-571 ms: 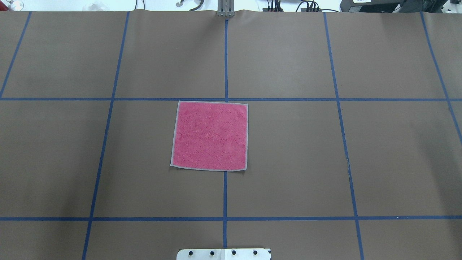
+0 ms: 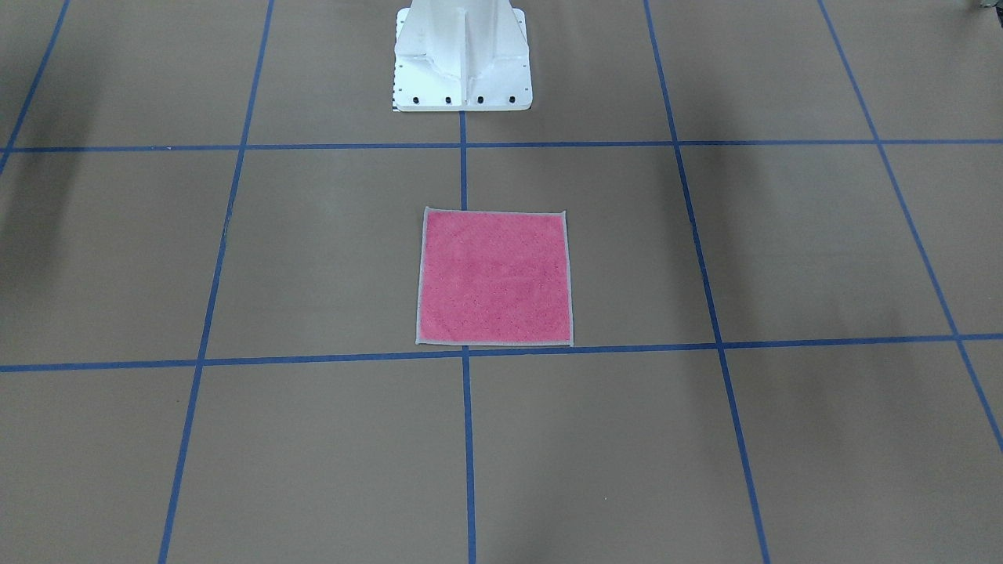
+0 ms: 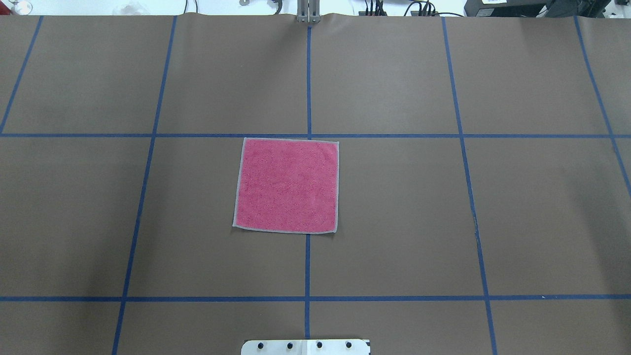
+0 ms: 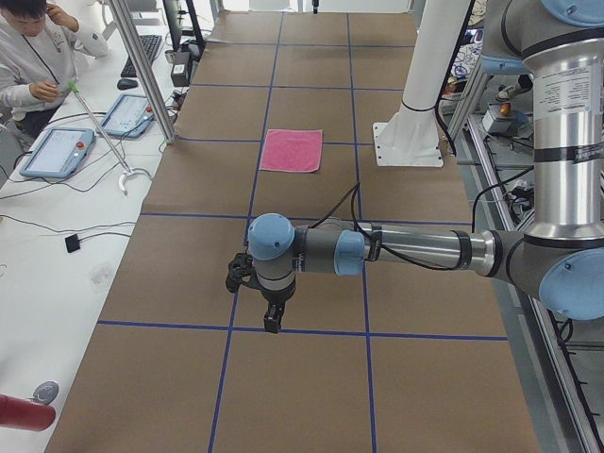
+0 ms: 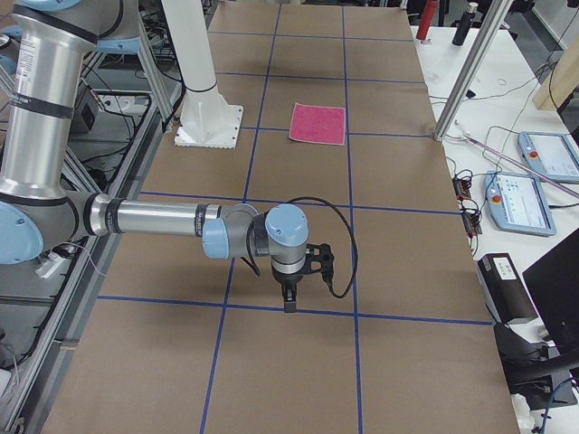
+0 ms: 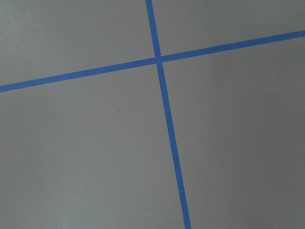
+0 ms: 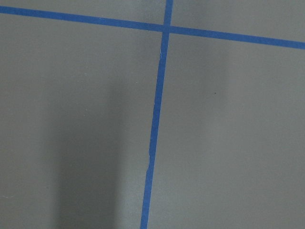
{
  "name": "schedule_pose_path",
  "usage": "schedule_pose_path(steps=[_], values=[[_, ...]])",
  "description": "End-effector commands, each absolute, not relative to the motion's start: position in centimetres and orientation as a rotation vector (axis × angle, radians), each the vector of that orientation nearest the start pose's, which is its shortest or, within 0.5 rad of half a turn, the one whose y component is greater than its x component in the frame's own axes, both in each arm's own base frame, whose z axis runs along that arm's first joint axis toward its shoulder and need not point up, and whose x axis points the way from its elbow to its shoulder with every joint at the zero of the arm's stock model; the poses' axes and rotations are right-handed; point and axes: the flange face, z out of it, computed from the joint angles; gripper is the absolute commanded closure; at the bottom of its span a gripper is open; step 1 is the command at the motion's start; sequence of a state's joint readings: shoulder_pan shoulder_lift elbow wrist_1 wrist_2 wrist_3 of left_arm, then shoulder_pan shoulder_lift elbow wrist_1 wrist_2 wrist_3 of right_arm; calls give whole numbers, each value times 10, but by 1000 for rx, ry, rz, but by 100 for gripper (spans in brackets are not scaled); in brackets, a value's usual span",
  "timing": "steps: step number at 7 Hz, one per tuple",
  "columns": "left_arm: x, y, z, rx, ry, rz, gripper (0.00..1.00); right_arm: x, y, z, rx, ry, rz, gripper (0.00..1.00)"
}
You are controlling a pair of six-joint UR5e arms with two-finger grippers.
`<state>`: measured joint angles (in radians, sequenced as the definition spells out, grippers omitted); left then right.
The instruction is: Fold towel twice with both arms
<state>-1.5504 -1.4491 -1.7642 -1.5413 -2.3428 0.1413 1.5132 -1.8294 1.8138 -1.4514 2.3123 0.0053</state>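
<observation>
Overhead exterior: towel unmoved vs prev, flat.

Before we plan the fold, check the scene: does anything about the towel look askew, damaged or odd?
Nothing stands out. The towel lies flat and unfolded, pink face up, edges roughly parallel to the blue tape lines.

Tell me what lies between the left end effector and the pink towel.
Only bare brown table with blue tape lines lies between the left end effector and the towel, as the exterior left view shows.
</observation>
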Motion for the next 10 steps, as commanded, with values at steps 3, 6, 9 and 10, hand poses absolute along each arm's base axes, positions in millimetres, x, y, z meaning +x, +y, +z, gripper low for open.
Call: schedule_pose_path(steps=[3,6,9,10], values=[[-54,-466,571,306,757,255,0,53,-415,602,291,-743,-131,0],[-19,-529,496,408,888,230,0,51,-422,561,311,-816,17,0],[62,-525,460,368,1008,145,0,44,-419,533,348,-927,79,0],[90,-516,450,416,1053,180,0,31,-414,525,334,-996,146,0]])
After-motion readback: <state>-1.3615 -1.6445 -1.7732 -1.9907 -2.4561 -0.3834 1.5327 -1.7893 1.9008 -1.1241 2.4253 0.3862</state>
